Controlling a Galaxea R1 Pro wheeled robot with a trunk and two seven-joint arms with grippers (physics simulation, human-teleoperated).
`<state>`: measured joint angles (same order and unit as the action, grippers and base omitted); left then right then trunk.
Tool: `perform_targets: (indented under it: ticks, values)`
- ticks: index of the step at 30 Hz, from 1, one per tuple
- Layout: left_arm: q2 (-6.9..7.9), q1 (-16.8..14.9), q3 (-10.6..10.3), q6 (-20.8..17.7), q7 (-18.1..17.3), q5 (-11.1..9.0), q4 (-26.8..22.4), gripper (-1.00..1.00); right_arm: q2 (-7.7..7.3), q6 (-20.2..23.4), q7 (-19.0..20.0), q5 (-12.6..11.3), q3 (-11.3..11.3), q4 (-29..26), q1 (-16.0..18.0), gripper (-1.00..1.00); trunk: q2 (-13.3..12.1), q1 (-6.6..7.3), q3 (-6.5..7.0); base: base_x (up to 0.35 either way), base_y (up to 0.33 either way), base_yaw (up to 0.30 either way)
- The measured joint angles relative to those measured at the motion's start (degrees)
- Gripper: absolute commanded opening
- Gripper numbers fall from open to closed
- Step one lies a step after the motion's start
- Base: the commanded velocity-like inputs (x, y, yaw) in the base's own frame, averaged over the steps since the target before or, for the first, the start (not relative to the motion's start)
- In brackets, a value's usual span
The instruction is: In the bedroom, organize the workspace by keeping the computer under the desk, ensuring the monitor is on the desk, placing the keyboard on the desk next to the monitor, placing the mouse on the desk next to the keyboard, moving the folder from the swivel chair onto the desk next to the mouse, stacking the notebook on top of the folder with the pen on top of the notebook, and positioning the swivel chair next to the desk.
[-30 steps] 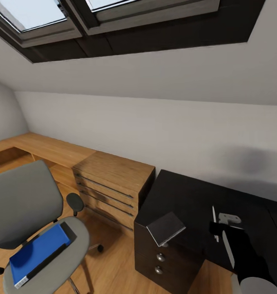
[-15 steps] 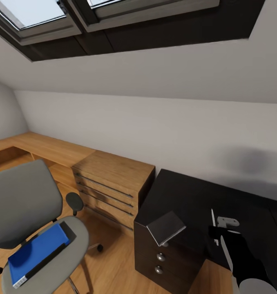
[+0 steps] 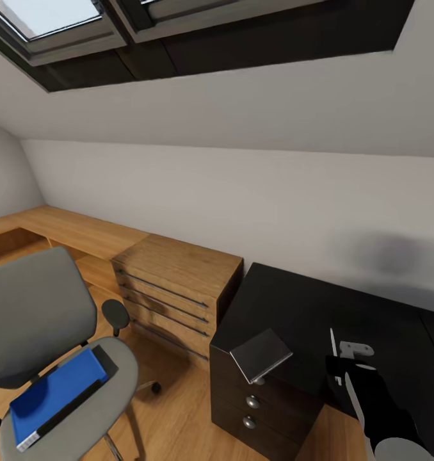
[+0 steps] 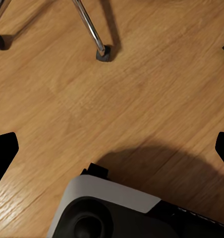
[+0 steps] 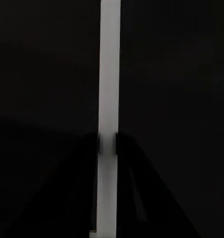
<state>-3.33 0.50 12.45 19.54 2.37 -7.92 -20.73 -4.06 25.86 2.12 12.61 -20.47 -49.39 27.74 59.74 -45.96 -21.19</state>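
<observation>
Clearly early days — the folder point(image 3: 56, 393) lies on the swivel chair point(image 3: 41, 326), the notebook point(image 3: 260, 355) on the table point(image 3: 306, 307) corner. Right hand point(image 3: 335, 363) pinches the pen point(image 3: 333, 343); left hand point(image 4: 112, 153) spread above the floor point(image 4: 67, 79).

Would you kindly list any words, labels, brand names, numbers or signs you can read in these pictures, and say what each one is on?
None: no readable text in any view.
The folder on the swivel chair: white spine label, too small to show any lettering.
The notebook on the desk: plain grey cover.
The oak chest: bar handles, no labels.
The pen in the right wrist view: plain white.
</observation>
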Motion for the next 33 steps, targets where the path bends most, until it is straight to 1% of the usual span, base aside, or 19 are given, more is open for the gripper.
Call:
perform_targets:
  ticks: [13,27,30,33]
  values:
    - [0.0,0.0,0.0,0.0,0.0,-0.04,0.0,1.0,0.01,-0.05,0.0,-0.01,0.0,0.17,0.0,-1.0,5.22,-2.86,-2.34,0.0,0.0,0.0]
    - [-0.07,0.0,0.0,0.0,0.0,0.02,-0.01,1.0,0.0,0.52,0.02,-0.05,-0.01,0.1,0.0,-1.0,5.23,-2.86,-2.34,0.0,0.0,0.0]
    - [-0.08,0.0,0.0,0.0,0.0,0.04,-0.02,1.0,0.0,1.32,0.06,-0.06,-0.04,0.05,0.05,-1.0,5.23,-2.86,-2.34,0.0,0.0,0.0]
    - [-0.09,0.0,0.03,0.0,0.0,0.05,-0.02,1.0,0.0,3.79,0.09,-0.03,-0.07,-0.08,0.09,-1.0,5.23,-2.86,-2.34,0.0,0.0,0.0]
